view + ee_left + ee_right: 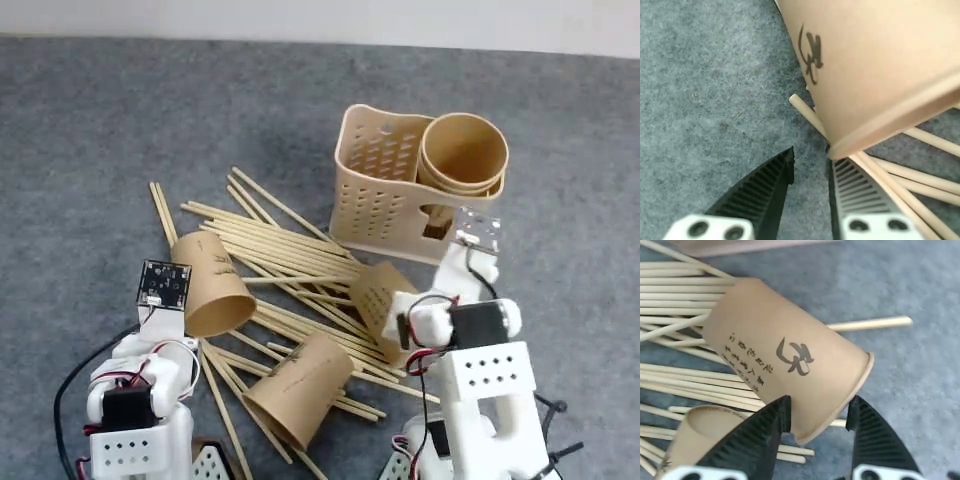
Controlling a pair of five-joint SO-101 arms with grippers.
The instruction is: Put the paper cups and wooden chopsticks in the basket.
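A beige slotted basket (385,190) stands at the back right with stacked paper cups (463,152) inside. Many wooden chopsticks (280,250) lie scattered in front of it. Three paper cups lie on their sides among them: one at the left (212,282), one at the front (298,388), one by the right arm (380,296). My left gripper (811,156) is open just off the left cup's (880,65) rim, with nothing between its fingers. My right gripper (821,402) is open, its fingers on either side of the rim end of a cup (785,360).
Grey carpet (90,140) covers the table, with free room at the left and back. Both arm bases (480,400) stand at the front edge. A second cup (700,435) lies close beside the right gripper. Chopsticks (900,180) run under the left cup.
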